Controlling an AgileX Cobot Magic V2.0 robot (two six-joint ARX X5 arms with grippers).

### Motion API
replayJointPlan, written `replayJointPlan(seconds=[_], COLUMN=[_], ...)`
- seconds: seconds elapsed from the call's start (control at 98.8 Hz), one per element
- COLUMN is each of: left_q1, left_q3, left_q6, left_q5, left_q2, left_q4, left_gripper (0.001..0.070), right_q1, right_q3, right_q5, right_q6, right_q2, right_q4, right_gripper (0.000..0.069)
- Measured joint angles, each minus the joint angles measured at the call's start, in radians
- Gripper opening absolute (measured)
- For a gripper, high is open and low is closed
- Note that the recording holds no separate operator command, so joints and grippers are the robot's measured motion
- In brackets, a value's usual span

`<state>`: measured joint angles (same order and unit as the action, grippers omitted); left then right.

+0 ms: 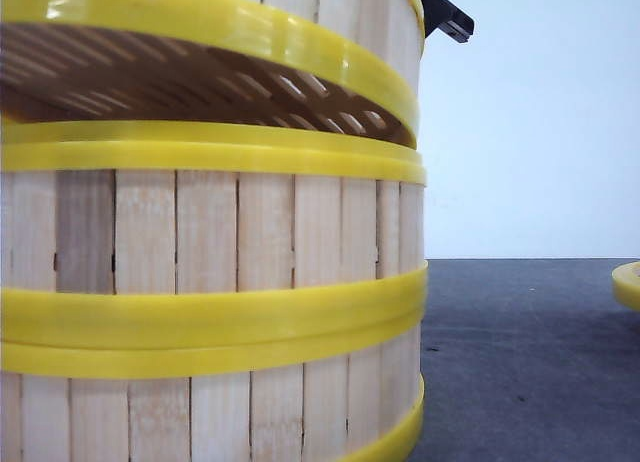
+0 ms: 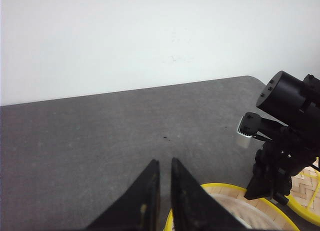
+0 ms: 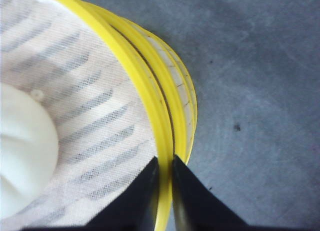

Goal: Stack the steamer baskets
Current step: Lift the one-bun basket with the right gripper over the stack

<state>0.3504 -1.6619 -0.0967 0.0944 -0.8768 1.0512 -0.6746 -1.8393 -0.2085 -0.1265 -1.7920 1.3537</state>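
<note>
Here we see the front view almost filled by a stack of steamer baskets (image 1: 210, 282) on the left and centre of the frame: two baskets sit one on the other, their pale wood slats upright and yellow bands meeting across the middle. Above them a third basket (image 1: 250, 32) hangs tilted at the top of the frame, its slatted underside showing through the gap over the stack's upper rim. We cannot tell from this view whether its low side touches the stack. A black part of an arm (image 1: 445, 14) pokes out at the upper right of that raised basket. At the right edge, a sliver of another yellow rim (image 1: 628, 284) lies on the dark grey table (image 1: 520, 362).

In the right wrist view the right gripper (image 3: 165, 166) at the bottom centre has its fingers pinched on the yellow rim (image 3: 150, 86) of a basket, the rim running between the two tips. Inside that basket lies a white cloth liner (image 3: 95, 116) with a white bun (image 3: 22, 146) at the left edge of the frame.

In the left wrist view the left gripper (image 2: 165, 166) at the bottom centre stands over bare table (image 2: 100, 136), its tips close together with only a narrow gap and nothing between them. At the lower right, the other arm (image 2: 287, 136) reaches down to a basket (image 2: 235, 206) with a yellow rim; a woven base (image 2: 305, 183) shows at the right edge.
</note>
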Motion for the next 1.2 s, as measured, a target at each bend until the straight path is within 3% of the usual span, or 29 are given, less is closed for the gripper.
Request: replayJointPlan(seconds=[0.506, 0.698, 0.941, 1.205], left_q1=[0.000, 0.000, 0.000, 0.000], left_q3=[0.000, 0.000, 0.000, 0.000], left_q6=[0.000, 0.000, 0.000, 0.000], left_q5=[0.000, 0.000, 0.000, 0.000], left_q2=[0.000, 0.000, 0.000, 0.000], left_q4=[0.000, 0.000, 0.000, 0.007], left_gripper=[0.0014, 0.0014, 0.0014, 0.0014], right_q1=[-0.006, -0.006, -0.016, -0.052], right_q3=[-0.013, -0.105, -0.132, -0.132], right_q5=[0.016, 0.085, 0.029, 0.059], right_q6=[-0.001, -0.001, -0.009, -0.009], right_q2=[0.000, 0.000, 0.001, 0.001], right_q4=[0.000, 0.000, 0.000, 0.000], right_gripper=[0.0021, 0.0021, 0.0022, 0.0022])
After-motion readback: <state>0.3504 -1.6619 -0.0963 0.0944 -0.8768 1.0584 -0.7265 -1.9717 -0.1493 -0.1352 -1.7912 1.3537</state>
